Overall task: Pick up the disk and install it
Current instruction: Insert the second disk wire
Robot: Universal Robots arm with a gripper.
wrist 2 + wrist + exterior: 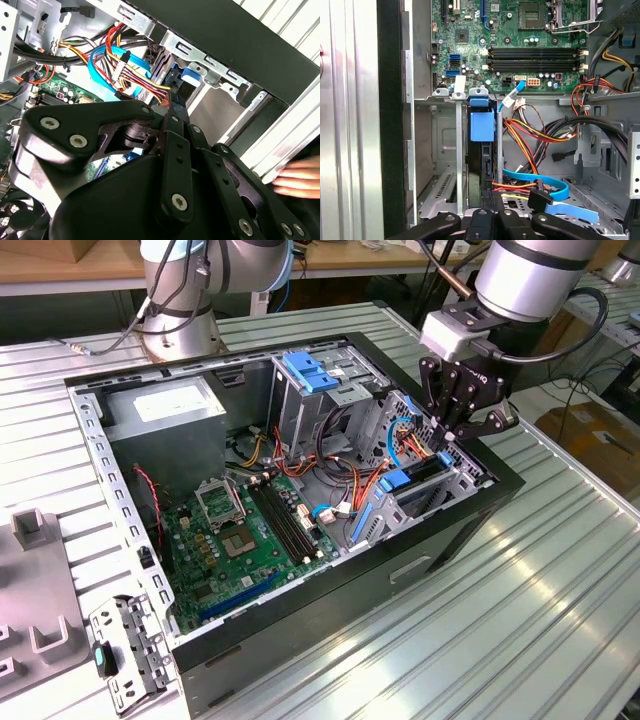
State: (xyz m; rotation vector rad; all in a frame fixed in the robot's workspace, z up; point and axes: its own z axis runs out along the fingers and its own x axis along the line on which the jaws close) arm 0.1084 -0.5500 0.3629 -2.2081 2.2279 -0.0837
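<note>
The disk (481,165) stands on edge in its bay in the case (470,530); the gripper (452,435), just above it, looks nearly closed, grip unclear. Seating seems the step; pressing straight down would finish it.

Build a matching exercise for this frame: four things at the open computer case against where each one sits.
1. green circuit board
2. grey metal power-supply box
3. dark rectangular disk with blue plastic rails
4. black claw

A. on edge in the metal bay
B. above the bay, at the exterior view's right
C. flat on the case floor
D. far corner, at the exterior view's left

Pairs: 1-C, 2-D, 3-A, 4-B
</note>
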